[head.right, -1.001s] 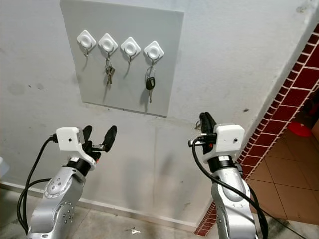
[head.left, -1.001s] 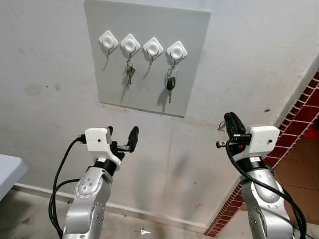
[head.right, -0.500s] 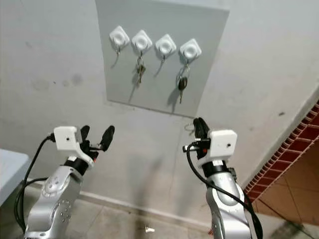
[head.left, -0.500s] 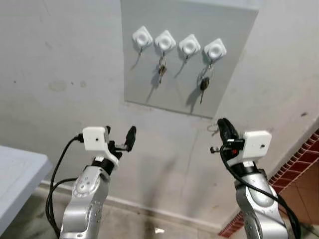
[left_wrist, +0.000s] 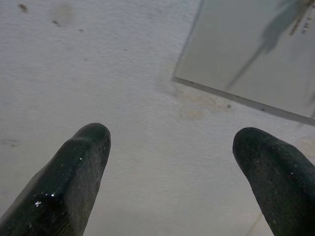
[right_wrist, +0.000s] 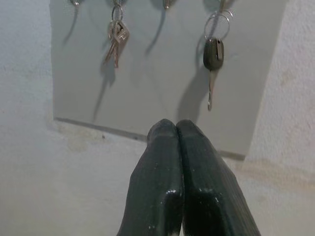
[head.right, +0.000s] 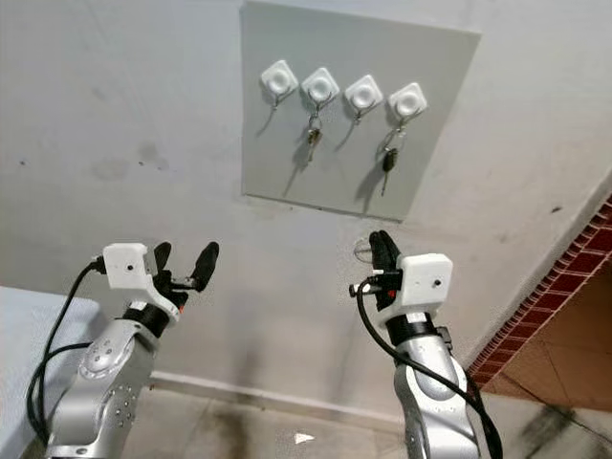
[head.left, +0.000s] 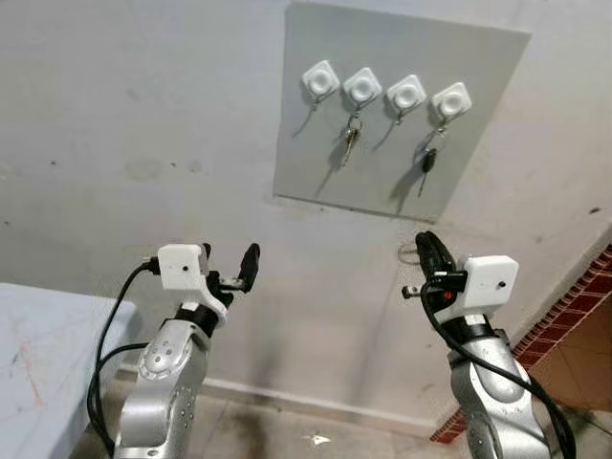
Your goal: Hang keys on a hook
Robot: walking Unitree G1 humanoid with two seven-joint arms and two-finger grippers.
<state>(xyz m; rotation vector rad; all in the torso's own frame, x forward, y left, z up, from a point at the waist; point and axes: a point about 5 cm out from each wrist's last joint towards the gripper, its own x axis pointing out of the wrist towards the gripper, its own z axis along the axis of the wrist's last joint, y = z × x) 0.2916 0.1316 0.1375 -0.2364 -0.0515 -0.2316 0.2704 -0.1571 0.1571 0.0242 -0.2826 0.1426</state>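
Note:
A grey board (head.left: 316, 163) on the wall carries a row of white hooks. The first hook (head.left: 321, 78) and the third hook (head.left: 406, 94) are bare. A small bunch of keys (head.left: 351, 142) hangs from the second, and a black car key (right_wrist: 213, 55) from the fourth. My right gripper (head.left: 424, 240) is raised below the board's right corner, away from the hooks, fingers shut. A thin metal key ring (head.left: 408, 253) sticks out beside its fingertips. My left gripper (head.left: 231, 254) is held up to the left of the board, open with nothing in it.
The corner of a white table (head.left: 38, 354) is at the lower left. A red brick wall (head.left: 574, 316) runs along the right. Bare plaster wall (head.left: 143, 143) stretches left of the board, with tiled floor (head.left: 287, 440) below.
The view has swung left: the board now sits further right and more of the white table has come into view. Both arms keep their raised poses, left open, right shut.

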